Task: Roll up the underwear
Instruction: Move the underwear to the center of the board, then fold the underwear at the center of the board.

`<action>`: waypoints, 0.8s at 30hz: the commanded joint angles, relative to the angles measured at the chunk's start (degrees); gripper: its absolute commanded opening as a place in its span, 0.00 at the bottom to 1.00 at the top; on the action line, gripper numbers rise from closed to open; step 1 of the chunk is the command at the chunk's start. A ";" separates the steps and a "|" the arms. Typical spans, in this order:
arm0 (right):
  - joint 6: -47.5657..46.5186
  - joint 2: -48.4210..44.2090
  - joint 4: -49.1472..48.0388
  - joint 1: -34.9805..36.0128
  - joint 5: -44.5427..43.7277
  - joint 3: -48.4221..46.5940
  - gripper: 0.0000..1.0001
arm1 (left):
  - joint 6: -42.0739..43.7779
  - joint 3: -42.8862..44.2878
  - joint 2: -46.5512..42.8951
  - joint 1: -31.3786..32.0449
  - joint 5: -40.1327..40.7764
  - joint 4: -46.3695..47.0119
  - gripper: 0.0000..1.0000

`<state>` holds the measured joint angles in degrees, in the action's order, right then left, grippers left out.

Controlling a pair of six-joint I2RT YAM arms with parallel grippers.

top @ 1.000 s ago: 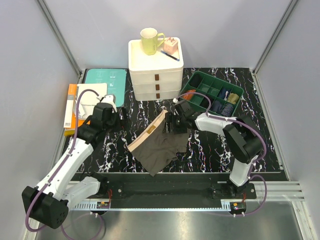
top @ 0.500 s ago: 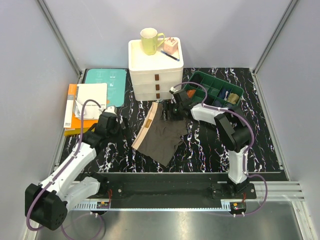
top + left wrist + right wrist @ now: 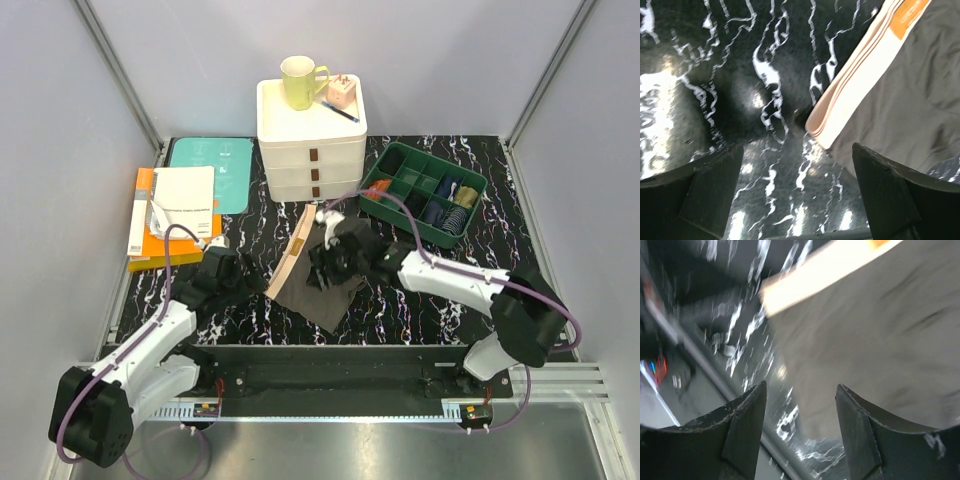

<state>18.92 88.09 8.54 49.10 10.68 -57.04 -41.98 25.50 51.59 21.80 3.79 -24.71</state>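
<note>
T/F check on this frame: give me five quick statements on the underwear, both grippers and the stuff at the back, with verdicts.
1. The underwear lies unrolled on the table. True.
2. The left gripper is shut on the waistband. False: it is open and empty, with the waistband beside it.
3. The mug stands on the drawer unit. True.
4. The green tray sits left of the drawer unit. False: it is to the right in the top view.
5. The right gripper is open above the underwear. True.
</note>
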 commanded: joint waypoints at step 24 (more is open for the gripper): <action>0.24 1.73 8.60 16.29 -12.43 6.24 0.55 | -2.85 -0.45 4.83 -0.01 -2.83 8.80 0.86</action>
<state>20.08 88.51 16.64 64.47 0.43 -49.69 -44.62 25.32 56.36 21.78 1.63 -19.11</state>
